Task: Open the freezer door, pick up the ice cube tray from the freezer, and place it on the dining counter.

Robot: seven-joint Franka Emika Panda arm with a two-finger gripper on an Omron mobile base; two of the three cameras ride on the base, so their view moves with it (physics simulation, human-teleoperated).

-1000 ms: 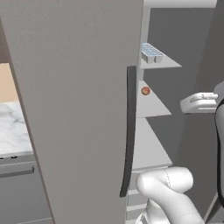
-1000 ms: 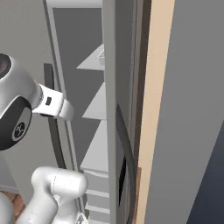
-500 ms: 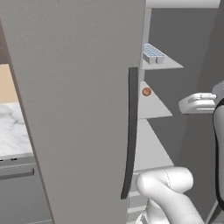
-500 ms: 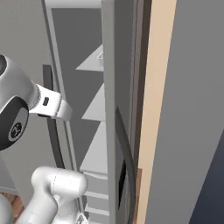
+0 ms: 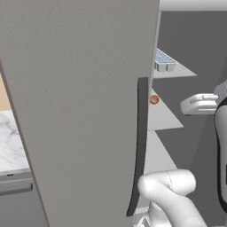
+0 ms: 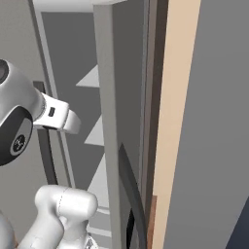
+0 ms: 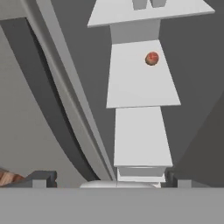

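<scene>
My fingers (image 7: 109, 181) stand spread as wide as they go, one dark tip (image 7: 41, 178) at each bottom corner of the hand view, and they hold nothing. Between them I look into the freezer (image 7: 192, 87): a column of pale grey shelves against the dark grey interior. I count three full shelves in the hand view, with shorter steps stacked below the lowest.

One small round red-orange item (image 7: 152, 58) sits on the second shelf (image 7: 142, 83), near its far right corner. One ice cube tray (image 5: 163, 60) rests on the top shelf (image 5: 175, 71), near the middle of its width, back from the front edge; in the left base view I see its pale blue grid, and in the hand view only two pale undersides of it at the top edge. My fingers are well below and apart from it.

To my left the freezer door (image 5: 84, 102) stands swung open, with its one long, curved dark handle (image 5: 138, 146) running down its edge. In the right base view my wrist (image 6: 57, 115) reaches into the opening, just beside the narrower grey door (image 6: 113, 131).

Compared with a second ago, my whole body has moved a little closer to the freezer, and my wrist has eased slightly deeper towards the shelves. The tray and the red-orange item lie where they were.

A marble worktop (image 5: 11, 146) shows at the far left, behind the door.
</scene>
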